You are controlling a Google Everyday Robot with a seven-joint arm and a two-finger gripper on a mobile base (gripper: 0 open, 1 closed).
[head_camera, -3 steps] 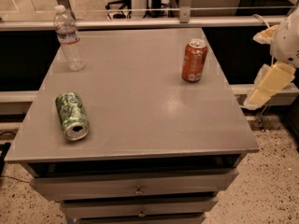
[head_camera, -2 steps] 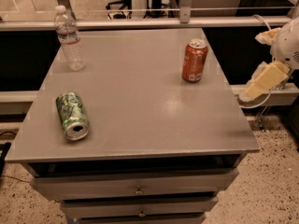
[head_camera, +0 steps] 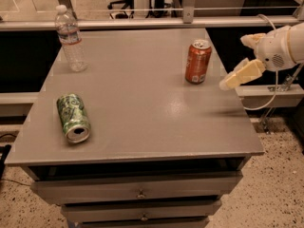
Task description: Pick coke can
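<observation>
Standing near the back left corner of the flat grey table (head_camera: 142, 132) is a clear plastic water bottle (head_camera: 70, 39) with a white cap. In front of it, near the left edge, a green patterned metal can (head_camera: 72, 118) lies on its side, with its open top facing the front. Over to the right, the orange-red coke can (head_camera: 198, 61) with a silver top stands upright near the back right part of the table. Nothing is touching it. Just off the right edge of the table, the white robot gripper (head_camera: 234, 62) with pale yellow fingers (head_camera: 241, 75) hangs in the air. Its fingers are spread wide and hold nothing. It is near the coke can, on its right.
</observation>
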